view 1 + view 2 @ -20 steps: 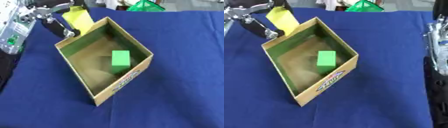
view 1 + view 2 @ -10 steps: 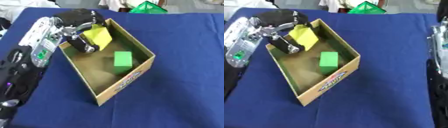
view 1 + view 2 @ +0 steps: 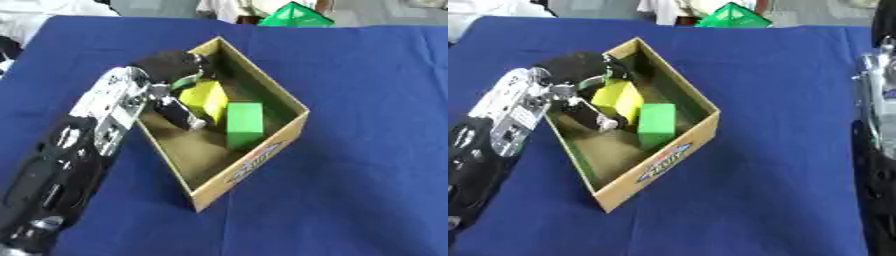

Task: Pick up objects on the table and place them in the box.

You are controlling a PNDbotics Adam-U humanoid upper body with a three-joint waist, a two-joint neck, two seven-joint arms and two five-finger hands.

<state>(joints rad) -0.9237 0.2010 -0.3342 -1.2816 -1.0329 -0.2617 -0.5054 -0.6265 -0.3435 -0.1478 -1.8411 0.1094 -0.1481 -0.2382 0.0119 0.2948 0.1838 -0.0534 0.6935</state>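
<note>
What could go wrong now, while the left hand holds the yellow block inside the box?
1. The yellow block sits right beside the green block; letting go here may leave it leaning on the green one.
2. The left hand reaches in over the box wall, so pulling out sideways may drag or tip the box.

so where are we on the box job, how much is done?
Done: a green block already lies inside the cardboard box. In hand: the left hand is down inside the box, fingers curled round a yellow block beside the green one, not released. Left: a green pyramid-shaped object sits at the table's far edge. The right hand is visible at the right edge.
</note>
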